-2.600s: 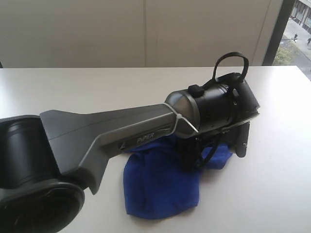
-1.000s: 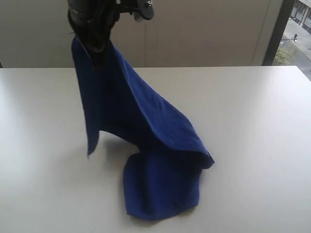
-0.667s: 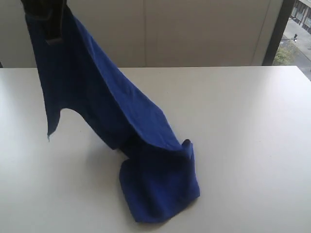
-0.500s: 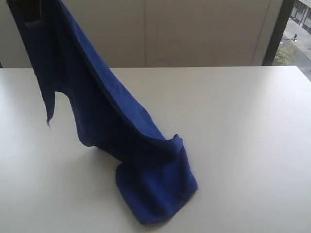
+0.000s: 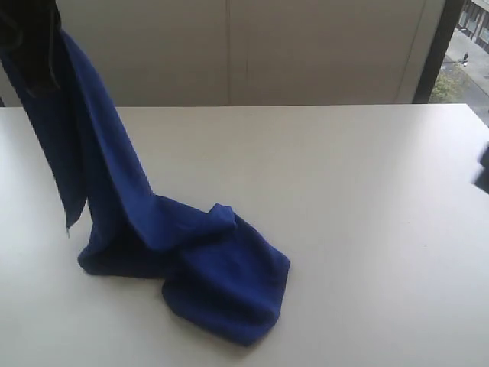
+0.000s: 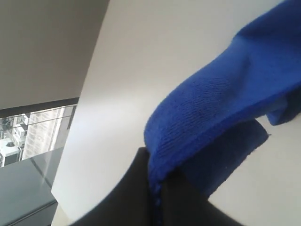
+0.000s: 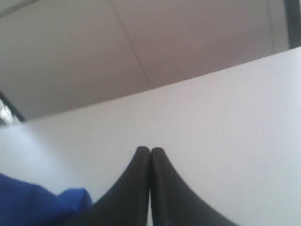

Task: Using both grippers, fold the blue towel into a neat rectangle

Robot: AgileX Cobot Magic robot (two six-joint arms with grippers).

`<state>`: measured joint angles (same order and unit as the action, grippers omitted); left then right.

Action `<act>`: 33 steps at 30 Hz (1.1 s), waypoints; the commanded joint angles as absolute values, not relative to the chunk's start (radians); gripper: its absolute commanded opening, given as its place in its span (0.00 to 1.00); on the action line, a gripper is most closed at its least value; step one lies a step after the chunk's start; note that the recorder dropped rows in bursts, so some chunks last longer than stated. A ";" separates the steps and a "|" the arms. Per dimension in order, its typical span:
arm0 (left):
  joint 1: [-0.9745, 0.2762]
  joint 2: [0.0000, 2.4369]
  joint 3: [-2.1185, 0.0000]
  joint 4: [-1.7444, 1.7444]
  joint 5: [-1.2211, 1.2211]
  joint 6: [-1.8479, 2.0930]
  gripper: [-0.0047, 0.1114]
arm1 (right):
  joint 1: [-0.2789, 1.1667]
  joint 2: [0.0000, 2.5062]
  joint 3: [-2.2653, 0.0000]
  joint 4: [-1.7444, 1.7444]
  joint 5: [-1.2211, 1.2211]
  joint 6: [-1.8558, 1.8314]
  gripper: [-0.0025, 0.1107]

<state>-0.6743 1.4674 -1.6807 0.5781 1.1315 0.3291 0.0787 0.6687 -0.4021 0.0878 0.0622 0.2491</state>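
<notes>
1. White bench [image 5: 367, 191] fills most of the exterior view. Behind it are a pale panelled wall [image 5: 267, 46] and a window strip [image 5: 462, 46] at the far right that shows a street outside.
2. One end of the blue towel [image 5: 191, 260] is raised at the upper left of the exterior view. From there it hangs in a long band down to the bench.
3. The rest of the towel lies in a rumpled heap on the bench, left of centre and near the front edge.
4. A loose corner hangs beside the band, clear of the bench, with a small pale speck at its tip.
5. The left gripper [image 5: 29, 42] is the dark shape in the top-left corner, high above the bench. Its wrist view shows the fingers pinched tight on a folded towel edge, with cloth bulging out between them.
6. The right gripper [image 7: 150, 155] has its jaws pressed together and holds nothing. It is over bare bench, apart from the bit of towel in its view.
7. A dark blur [image 5: 481, 164] at the right edge of the exterior view is too unclear to identify.
</notes>
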 commanded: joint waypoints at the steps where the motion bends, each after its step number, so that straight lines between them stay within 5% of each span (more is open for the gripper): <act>1: -0.669 1.456 -1.595 0.569 1.221 0.312 0.04 | 0.190 1.118 -0.828 0.158 0.496 -0.388 0.02; 3: -0.669 1.456 -1.569 0.569 1.221 0.310 0.04 | 0.190 1.347 -1.060 0.428 0.851 -0.870 0.02; 8: -0.669 1.456 -1.546 0.566 1.221 0.310 0.04 | 0.192 1.640 -1.301 0.673 1.067 -1.362 0.04; 16: -0.669 1.456 -1.546 0.553 1.221 0.287 0.04 | 0.229 1.836 -1.383 0.738 0.714 -1.776 0.48; 22: -0.669 1.456 -1.546 0.514 1.221 0.267 0.04 | 0.358 1.917 -1.387 0.733 0.427 -1.845 0.45; 33: -0.669 1.456 -1.403 0.501 1.221 0.265 0.04 | 0.435 2.028 -1.422 0.675 0.576 -1.858 0.39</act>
